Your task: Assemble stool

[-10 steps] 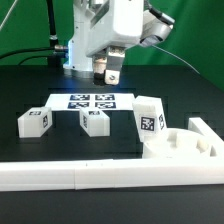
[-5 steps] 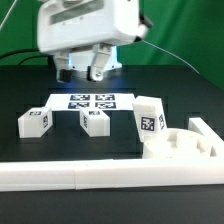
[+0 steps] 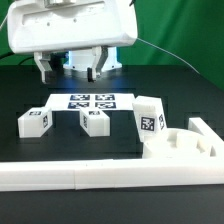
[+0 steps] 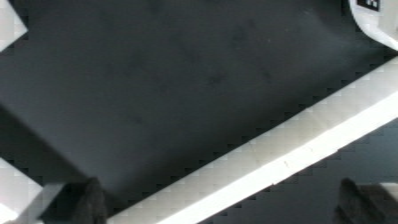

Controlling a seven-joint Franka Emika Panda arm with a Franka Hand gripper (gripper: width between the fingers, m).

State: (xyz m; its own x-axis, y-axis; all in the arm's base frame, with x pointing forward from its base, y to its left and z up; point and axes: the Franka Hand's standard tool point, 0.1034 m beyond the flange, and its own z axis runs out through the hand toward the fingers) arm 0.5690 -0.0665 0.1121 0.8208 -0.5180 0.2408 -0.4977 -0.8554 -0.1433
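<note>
Over the back of the worktop, beyond the marker board, the gripper hangs with its jaws spread wide and nothing between them, which suits an approach before any part is chosen. The stool lies in loose pieces. The seat sits tucked into the corner that the border rail forms at the exterior view's right, probably so the rail can brace it while legs go in. The first leg stands just beside the seat. The second leg and the third leg rest well apart before the marker board, leaving room for fingers to straddle either.
</note>
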